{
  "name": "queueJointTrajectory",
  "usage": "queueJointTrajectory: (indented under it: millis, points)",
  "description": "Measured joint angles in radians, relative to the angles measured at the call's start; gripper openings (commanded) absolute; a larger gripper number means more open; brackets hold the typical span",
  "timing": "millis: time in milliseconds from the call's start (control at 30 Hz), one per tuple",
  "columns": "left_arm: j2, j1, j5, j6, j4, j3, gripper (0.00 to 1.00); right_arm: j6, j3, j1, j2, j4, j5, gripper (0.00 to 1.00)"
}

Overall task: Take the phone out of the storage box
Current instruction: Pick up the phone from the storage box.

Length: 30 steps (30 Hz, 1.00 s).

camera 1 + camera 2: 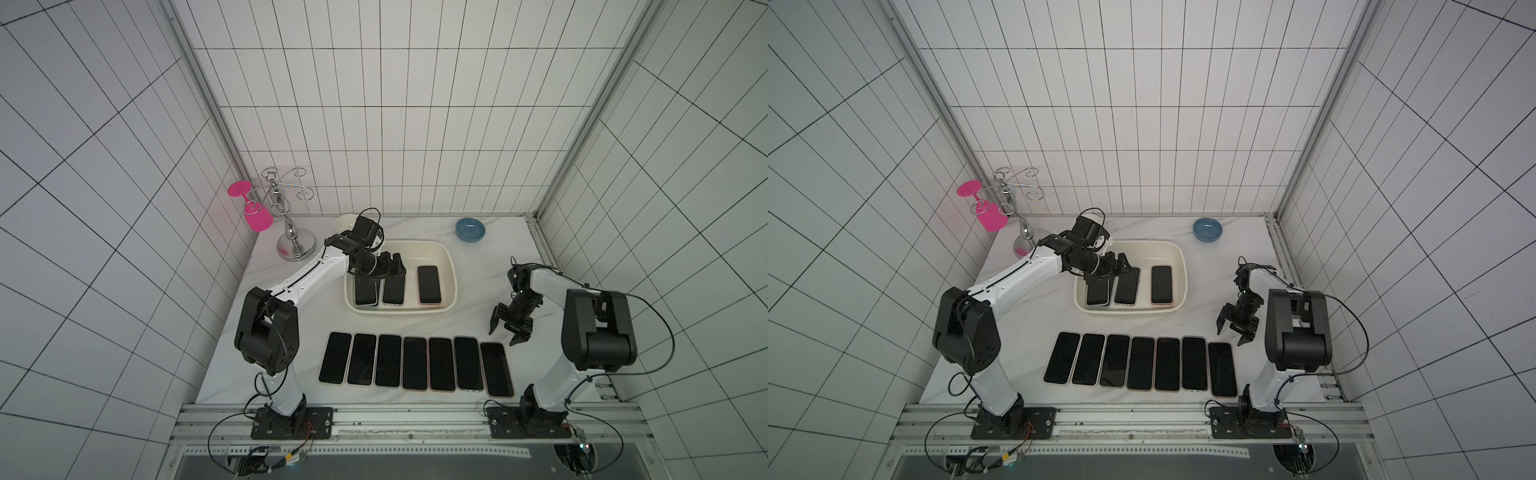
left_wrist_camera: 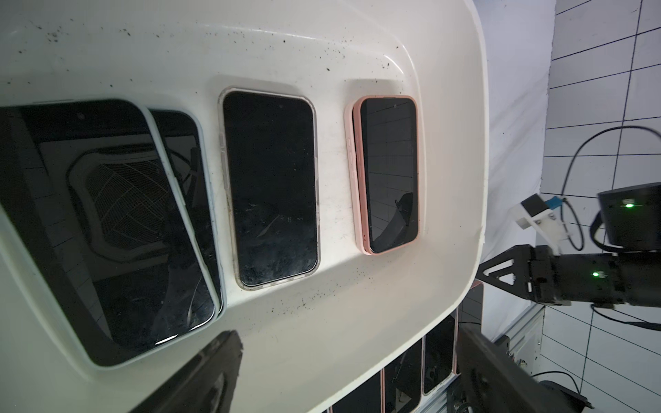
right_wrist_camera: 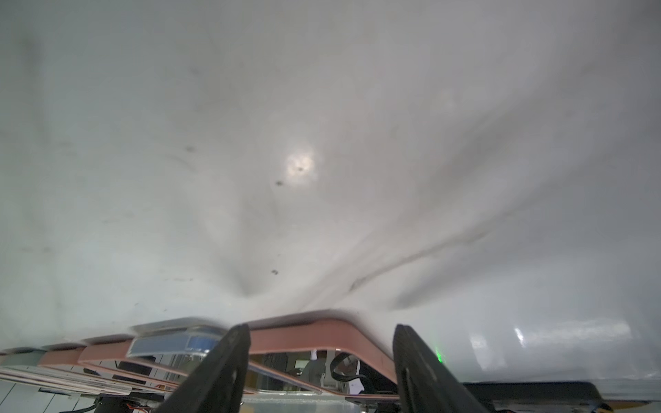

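The cream-white storage box [image 1: 415, 252] [image 1: 1152, 249] sits at mid-table. Phones lie flat in it, screens up: a stacked pair at its left [image 1: 366, 294] [image 2: 107, 229], a clear-cased phone in the middle [image 1: 393, 289] [image 2: 270, 189] and a pink-cased phone at its right [image 1: 429, 284] [image 2: 388, 171]. My left gripper [image 1: 391, 266] [image 1: 1121, 266] [image 2: 348, 334] hangs open over the box's left part, holding nothing. My right gripper [image 1: 503, 334] [image 1: 1230, 336] [image 3: 322, 327] is open and empty, low over the table just behind the far end of a pink-cased phone [image 3: 307, 332].
Several phones lie side by side in a row [image 1: 415, 362] near the front edge. A blue bowl [image 1: 470, 229] stands at the back right. A white bowl [image 1: 344, 222] is half hidden behind the left arm. A metal rack [image 1: 291, 237] holds a pink glass [image 1: 258, 218] at the back left.
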Motion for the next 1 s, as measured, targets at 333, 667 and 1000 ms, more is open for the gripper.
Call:
queueJointTrajectory:
  millis: [333,667,1000]
  points:
    - [-0.122,0.143,-0.007,-0.002,0.001,-0.032,0.98,-0.025,0.599,0.36,-0.112,-0.044,0.164,0.99]
    - [-0.247,0.215,-0.006,0.002,0.001,-0.079,0.98,-0.019,0.997,0.529,0.402,-0.077,0.256,1.0]
    - [-0.247,0.215,-0.011,0.001,-0.003,-0.127,0.98,0.01,1.043,0.555,0.572,-0.115,0.272,0.99]
